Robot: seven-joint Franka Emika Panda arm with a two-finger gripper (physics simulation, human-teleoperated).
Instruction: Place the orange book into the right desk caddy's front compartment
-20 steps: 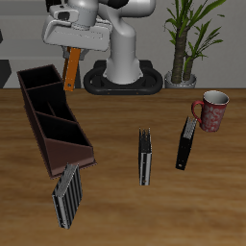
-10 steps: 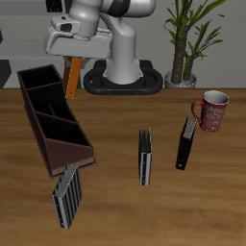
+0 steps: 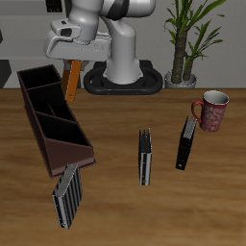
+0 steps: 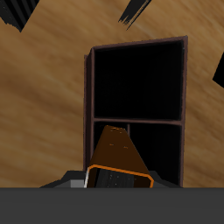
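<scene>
Gripper (image 3: 71,58) clamped on the orange book (image 3: 71,79), which hangs upright in the air above the right desk caddy (image 3: 53,123), over its back end near the desk's rear edge. Risk: the front compartment lies at the caddy's other end, toward the desk's front edge; releasing here would drop the book into the wrong section, or its lower edge could catch a divider or wall while travelling. Fingertips are hidden behind the book; the wrist view cuts off the caddy's back end.
</scene>
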